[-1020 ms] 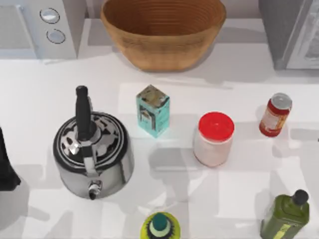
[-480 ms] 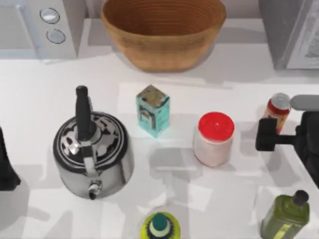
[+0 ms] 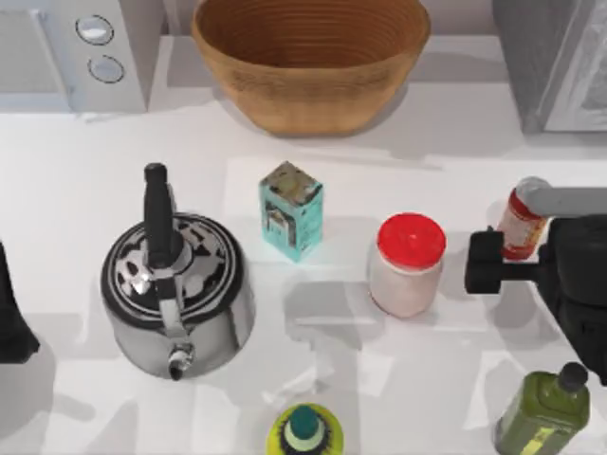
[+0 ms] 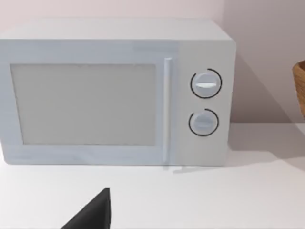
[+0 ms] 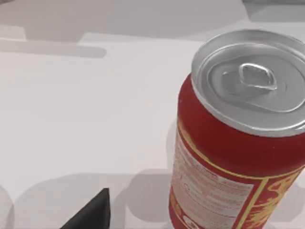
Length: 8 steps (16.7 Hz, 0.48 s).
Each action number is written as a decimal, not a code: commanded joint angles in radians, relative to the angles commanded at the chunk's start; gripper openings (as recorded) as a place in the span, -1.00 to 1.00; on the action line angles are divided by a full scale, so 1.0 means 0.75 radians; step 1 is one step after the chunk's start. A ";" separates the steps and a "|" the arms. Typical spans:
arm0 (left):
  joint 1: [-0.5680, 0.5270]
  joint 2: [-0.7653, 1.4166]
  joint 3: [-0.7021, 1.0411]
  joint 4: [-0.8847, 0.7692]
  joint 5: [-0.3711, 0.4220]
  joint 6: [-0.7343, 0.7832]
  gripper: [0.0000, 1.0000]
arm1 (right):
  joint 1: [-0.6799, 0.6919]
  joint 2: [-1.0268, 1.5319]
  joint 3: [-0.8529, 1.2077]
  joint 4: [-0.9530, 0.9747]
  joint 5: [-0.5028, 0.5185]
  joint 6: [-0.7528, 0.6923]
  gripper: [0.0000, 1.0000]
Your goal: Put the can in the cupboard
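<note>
Standing upright near the right edge of the worktop [image 3: 76,161], the can [image 3: 521,224] sits to the right of the red-lidded jar [image 3: 408,265]. Right claw [image 3: 531,237] hovers beside and partly over it; how far its fingers are parted cannot be told. Left arm rests at the left edge, its wrist camera facing the microwave [image 4: 114,90].

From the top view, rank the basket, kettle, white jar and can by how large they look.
1. Basket, the largest.
2. Kettle.
3. White jar with the red lid.
4. Can, the smallest, partly covered by the right gripper, so its full outline is unsure.
</note>
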 joint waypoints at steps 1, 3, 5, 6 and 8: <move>0.000 0.000 0.000 0.000 0.000 0.000 1.00 | -0.004 0.001 0.001 0.002 -0.003 -0.002 1.00; 0.000 0.000 0.000 0.000 0.000 0.000 1.00 | -0.043 0.025 0.014 0.022 -0.034 -0.023 1.00; 0.000 0.000 0.000 0.000 0.000 0.000 1.00 | -0.093 0.082 0.048 0.057 -0.075 -0.050 1.00; 0.000 0.000 0.000 0.000 0.000 0.000 1.00 | -0.113 0.122 0.074 0.076 -0.091 -0.061 1.00; 0.000 0.000 0.000 0.000 0.000 0.000 1.00 | -0.136 0.213 0.133 0.114 -0.109 -0.072 1.00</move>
